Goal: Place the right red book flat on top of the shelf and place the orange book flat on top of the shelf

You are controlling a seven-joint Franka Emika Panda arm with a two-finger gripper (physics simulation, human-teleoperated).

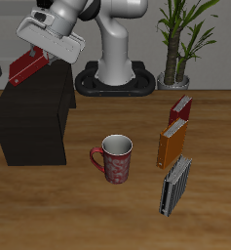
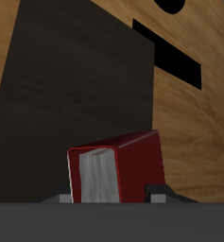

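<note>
Centrally, we see the gripper (image 1: 31, 61) closed on the right red book (image 1: 27, 67), its fingers (image 2: 161, 198) pressing both covers while the pale page edges face the wrist camera. We find the held book at the exterior frame's upper left, tilted above the shelf (image 1: 34, 122), apart from its top. We locate the orange book (image 1: 173, 145) upright at right of centre, between a maroon book (image 1: 181, 111) and a striped book (image 1: 175, 186); a mug (image 1: 115, 159) stands at centre.
</note>
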